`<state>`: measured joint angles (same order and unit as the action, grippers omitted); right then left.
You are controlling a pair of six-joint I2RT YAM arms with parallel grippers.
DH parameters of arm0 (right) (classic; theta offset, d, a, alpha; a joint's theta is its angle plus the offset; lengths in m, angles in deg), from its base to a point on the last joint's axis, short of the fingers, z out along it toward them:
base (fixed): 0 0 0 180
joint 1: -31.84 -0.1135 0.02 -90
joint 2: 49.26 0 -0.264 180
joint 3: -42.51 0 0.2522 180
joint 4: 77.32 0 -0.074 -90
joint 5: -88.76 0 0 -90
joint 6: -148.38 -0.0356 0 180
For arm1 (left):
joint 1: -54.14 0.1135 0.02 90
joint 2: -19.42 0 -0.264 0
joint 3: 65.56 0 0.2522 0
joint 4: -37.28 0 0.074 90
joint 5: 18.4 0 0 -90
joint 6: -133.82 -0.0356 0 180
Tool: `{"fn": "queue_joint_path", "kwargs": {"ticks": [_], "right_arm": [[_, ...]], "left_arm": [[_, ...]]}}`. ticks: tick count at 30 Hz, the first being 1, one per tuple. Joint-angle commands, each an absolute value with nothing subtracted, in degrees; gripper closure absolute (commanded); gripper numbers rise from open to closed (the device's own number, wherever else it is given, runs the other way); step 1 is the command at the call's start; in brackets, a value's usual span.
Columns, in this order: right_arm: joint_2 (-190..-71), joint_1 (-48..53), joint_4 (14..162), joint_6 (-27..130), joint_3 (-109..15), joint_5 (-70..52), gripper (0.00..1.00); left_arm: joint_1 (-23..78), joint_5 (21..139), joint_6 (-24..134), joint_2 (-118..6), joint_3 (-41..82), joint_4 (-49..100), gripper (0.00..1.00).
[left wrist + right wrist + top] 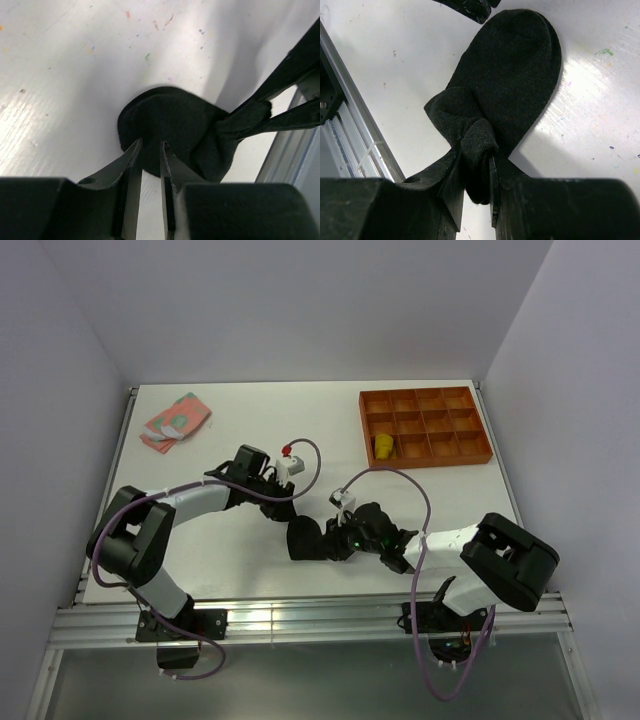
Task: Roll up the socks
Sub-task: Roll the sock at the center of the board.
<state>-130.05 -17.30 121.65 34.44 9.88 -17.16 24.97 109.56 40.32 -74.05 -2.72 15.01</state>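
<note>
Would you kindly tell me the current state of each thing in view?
black sock: one end bunched and pinched, rest flat.
right claw: shut on black sock.
left claw: open, empty, at sock's edge.
pink sock: loosely folded, unrolled.
yellow sock: bundled inside tray.
tray: holds one sock.

The top view is bright and even, and the white table (250, 410) looks sharp. In the left wrist view, glare shines at 8 o'clock and a soft grey shadow lies at 2 o'clock. The black sock (515, 75) is so dark its folds barely show. Both wrist views go blurry at 6 o'clock
</note>
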Motion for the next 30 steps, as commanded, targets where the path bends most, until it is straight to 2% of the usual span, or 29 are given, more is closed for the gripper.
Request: {"fn": "queue_joint_path", "kwargs": {"ticks": [1, 7, 22, 30], "right_arm": [[-130.7, -17.9, 119.4, 35.3, 8.8, -16.9, 0.97], [-130.6, -17.9, 119.1, 35.2, 8.7, -16.8, 0.98], [-130.6, -18.1, 116.7, 35.4, 7.4, -15.9, 0.98], [-131.0, -18.3, 116.3, 35.2, 7.2, -15.7, 0.98]], "left_arm": [[25.1, 105.4, 37.9, -74.0, 0.7, 10.4, 0.74], [25.0, 103.9, 38.3, -77.8, 2.8, 8.5, 0.76], [23.5, 106.3, 35.4, -82.3, 6.2, 3.3, 0.73], [23.7, 109.2, 35.9, -82.4, 7.2, 2.2, 0.68]]}}
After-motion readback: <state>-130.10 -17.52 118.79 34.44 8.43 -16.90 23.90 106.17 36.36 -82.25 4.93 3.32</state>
